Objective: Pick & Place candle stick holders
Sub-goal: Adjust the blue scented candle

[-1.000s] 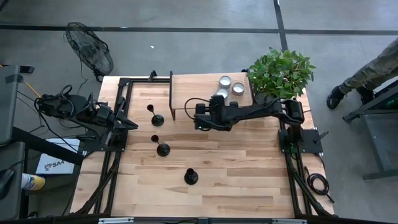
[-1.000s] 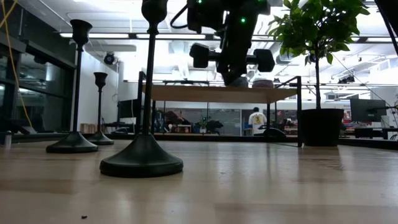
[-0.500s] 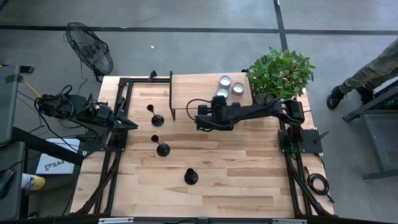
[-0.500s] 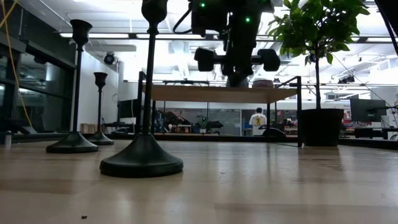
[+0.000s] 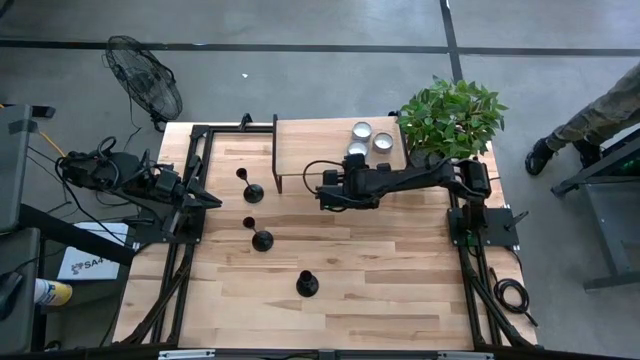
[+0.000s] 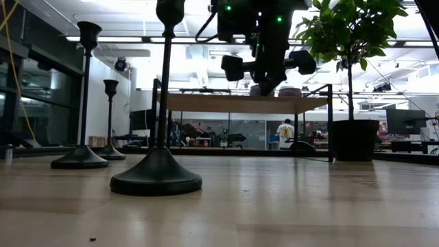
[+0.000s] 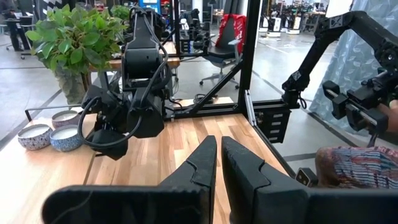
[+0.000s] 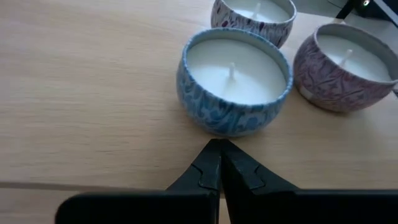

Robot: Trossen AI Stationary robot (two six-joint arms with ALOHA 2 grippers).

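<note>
Black candle stick holders, three, stand upright on the wooden tabletop, none held. High view: one at about 10 o'clock from tabletop centre, one near 9 o'clock, one at about 7 o'clock, well apart from each other. Low view alone shows their differing heights and the thin stems on domed bases, the nearest one largest in frame.

Right claw hangs above the tabletop just beside the front edge of a raised wooden shelf. Its wrist view shows the fingers pressed together, holding nothing, tips pointing at a blue patterned candle tin on the shelf. Two pinkish tins sit behind it. High view shows these only as three small discs.

Left claw waits at the tabletop's 9 o'clock edge. Its wrist view shows the fingers nearly closed, a narrow slit between, empty. That view also shows the potted plant.
</note>
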